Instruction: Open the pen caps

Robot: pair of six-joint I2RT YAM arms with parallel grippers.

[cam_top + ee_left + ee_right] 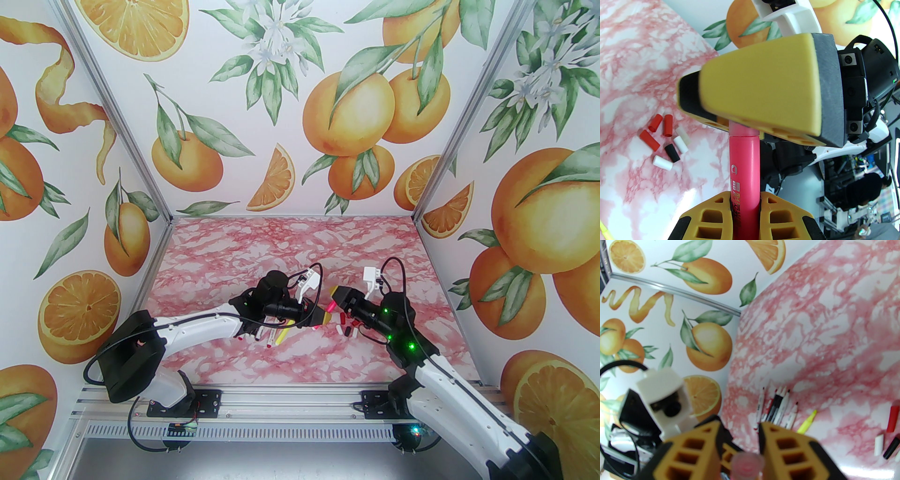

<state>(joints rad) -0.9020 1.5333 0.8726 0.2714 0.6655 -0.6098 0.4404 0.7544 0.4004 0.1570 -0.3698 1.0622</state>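
Glossy pink highlighter clamped in left gripper, print unreadable, frosted cap at twelve o'clock, right gripper jaws narrowly parted around it

The two arms reach in from the near edge of the tabletop and meet near its middle. The left pincer and the right pincer stand tip to tip above the surface. A single pen runs between them, one end sitting between the left pincer's fingers and the capped end reaching in under the right pincer. A cluster of loose caps lies on the tabletop below the right wrist, right of centre. A row of pens lies side by side under the left wrist, left of centre and apart from the caps. The highlighter is at the row's right end, nearest the caps.
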